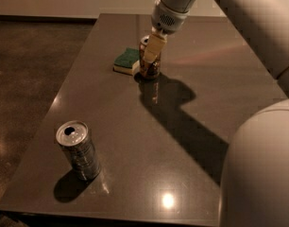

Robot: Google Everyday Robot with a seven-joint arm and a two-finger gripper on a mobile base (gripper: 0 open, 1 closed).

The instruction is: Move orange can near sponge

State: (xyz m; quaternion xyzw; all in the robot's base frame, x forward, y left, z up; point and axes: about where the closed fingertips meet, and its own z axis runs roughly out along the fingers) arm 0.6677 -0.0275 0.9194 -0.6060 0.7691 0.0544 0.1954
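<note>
Placement looks like the step in hand. In the camera view the gripper (pixel 149 59) reaches down from the arm at the far side of the table (pixel 196 141), and it appears to be opening at the orange can (pixel 152 71), with one pale finger (pixel 154 46) lying across the can's upper front. The can's base seems to meet the tabletop directly below the gripper. The sponge (pixel 125 59) lies flat just beside the gripper, toward the picture's left, so close to the can that I cannot tell whether they touch.

To finish well, I judge the jaws should part gently and evenly and the arm should lift straight up. Any sideways drag could tip the can or shove the sponge.

The can stands upright, its long axis vertical and roughly in line with the gripper's reach, silver top up and only partly seen behind the finger. A silver-grey can (pixel 79 151) stands well apart from the gripper, nearer the camera, clear of the work.
</note>
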